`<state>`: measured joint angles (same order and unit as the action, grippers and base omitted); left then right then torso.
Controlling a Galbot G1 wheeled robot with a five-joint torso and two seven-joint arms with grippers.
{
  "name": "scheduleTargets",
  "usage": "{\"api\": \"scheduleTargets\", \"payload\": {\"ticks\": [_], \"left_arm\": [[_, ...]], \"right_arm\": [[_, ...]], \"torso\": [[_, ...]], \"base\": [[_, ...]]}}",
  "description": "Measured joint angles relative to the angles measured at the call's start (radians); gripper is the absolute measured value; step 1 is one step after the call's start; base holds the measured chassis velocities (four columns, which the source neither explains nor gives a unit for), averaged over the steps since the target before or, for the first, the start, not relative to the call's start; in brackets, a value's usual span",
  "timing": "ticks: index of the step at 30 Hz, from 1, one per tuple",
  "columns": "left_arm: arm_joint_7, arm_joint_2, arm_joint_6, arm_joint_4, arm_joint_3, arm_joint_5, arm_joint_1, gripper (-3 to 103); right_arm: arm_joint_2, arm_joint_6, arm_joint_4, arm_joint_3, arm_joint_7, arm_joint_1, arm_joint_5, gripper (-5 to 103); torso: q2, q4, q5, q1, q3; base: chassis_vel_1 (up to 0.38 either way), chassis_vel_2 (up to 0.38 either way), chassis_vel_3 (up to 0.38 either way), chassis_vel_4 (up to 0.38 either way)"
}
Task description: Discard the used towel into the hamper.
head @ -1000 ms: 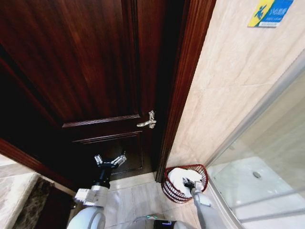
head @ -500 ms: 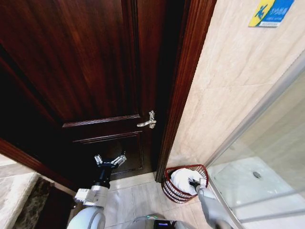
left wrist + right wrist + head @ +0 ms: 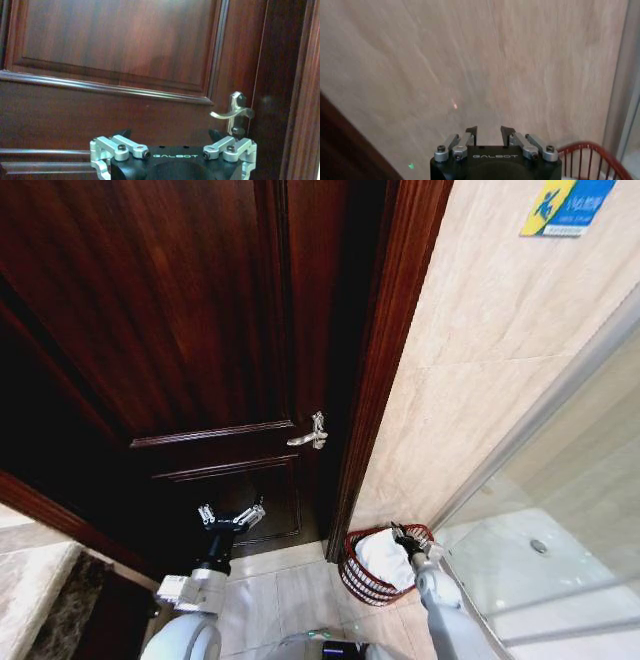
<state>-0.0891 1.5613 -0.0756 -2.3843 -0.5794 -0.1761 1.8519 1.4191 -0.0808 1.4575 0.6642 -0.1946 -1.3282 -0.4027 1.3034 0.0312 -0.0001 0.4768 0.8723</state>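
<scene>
Right pincer [image 3: 405,534] hung just above the far rim of the hamper [image 3: 352,572], and from my seat its fingers stood parted with a narrow gap and nothing between them. On the right wrist feed I saw the two dark fingertips [image 3: 471,134] a little apart, facing the pale beige tiled wall [image 3: 485,63], with a red arc of the hamper's rim [image 3: 590,148] beside the pincer's body. I could not see that the tips touched the towel or the wire.

Below the pincer, the white towel [image 3: 384,560] lay bunched inside the hamper, filling most of its bowl. I saw the hamper on the tiled floor [image 3: 270,600], in the corner between the dark wood door frame [image 3: 385,360] and the tiled wall [image 3: 480,330], with the glass shower screen [image 3: 560,510] just beside it on the right.

Farther to the left, the left pincer [image 3: 231,518] was held up in front of the lower panel of the dark wooden door [image 3: 180,330], well apart from the hamper. I saw its fingers spread wide and empty, and on the left wrist feed it [image 3: 172,138] pointed at the door with the silver door handle [image 3: 231,112] up beyond it.
</scene>
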Motion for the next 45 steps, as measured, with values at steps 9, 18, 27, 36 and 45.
{"api": "scheduleTargets", "payload": {"ticks": [9, 18, 27, 36, 45], "left_arm": [[0.000, 0.000, 0.000, 0.000, 0.000, 0.000, 0.000, 100], [0.000, 0.000, 0.000, 0.000, 0.000, 0.000, 0.000, 100], [0.000, 0.000, 0.000, 0.000, 0.000, 0.000, 0.000, 100], [0.000, 0.000, 0.000, 0.000, 0.000, 0.000, 0.000, 100], [0.000, 0.000, 0.000, 0.000, 0.000, 0.000, 0.000, 100]], "right_arm": [[0.064, 0.168, 0.332, 0.077, 0.019, -0.240, 0.018, 33], [0.111, 0.255, 0.536, 0.136, 0.008, -0.367, 0.082, 33], [0.139, 0.304, 0.640, 0.182, -0.005, -0.420, 0.103, 33], [0.144, 0.329, 0.660, 0.215, -0.020, -0.457, 0.087, 33], [0.148, 0.337, 0.674, 0.214, -0.022, -0.456, 0.094, 33]], "torso": [[0.000, 0.0004, 0.0002, 0.000, 0.000], [0.000, 0.0003, 0.0000, 0.000, 0.000], [-0.026, 0.0005, 0.0001, -0.012, -0.014], [-0.074, 0.0005, 0.0001, -0.034, -0.040], [-0.105, 0.0005, 0.0001, -0.049, -0.057]], "base": [[0.000, 0.000, 0.000, 0.000], [0.000, 0.000, 0.000, 0.000], [0.000, 0.000, 0.000, 0.000], [0.000, 0.000, 0.000, 0.000], [0.000, 0.000, 0.000, 0.000]]}}
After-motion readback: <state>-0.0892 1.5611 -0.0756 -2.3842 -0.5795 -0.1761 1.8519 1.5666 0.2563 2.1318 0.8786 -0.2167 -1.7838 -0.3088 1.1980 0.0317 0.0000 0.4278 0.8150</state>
